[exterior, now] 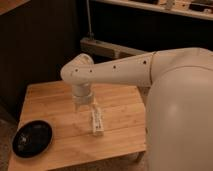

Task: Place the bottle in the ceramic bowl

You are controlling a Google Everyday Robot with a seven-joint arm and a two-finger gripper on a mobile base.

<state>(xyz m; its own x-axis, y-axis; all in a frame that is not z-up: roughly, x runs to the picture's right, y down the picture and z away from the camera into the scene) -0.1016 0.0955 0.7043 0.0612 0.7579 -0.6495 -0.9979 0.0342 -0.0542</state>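
The small white bottle [96,123] lies on the wooden table [55,100], near its middle and towards the front edge. My gripper [85,107] hangs from the white arm [115,71], pointing down, above and to the left of the bottle's far end. Whether it touches the bottle cannot be told. The shallow black ceramic bowl [32,138] sits at the table's front left corner, well to the left of the bottle, and nothing shows inside it.
My large white arm housing [180,115] fills the right side of the view and hides part of the table. A dark wall and a pale ledge [107,48] stand behind the table. A shelf [165,9] runs along the top right.
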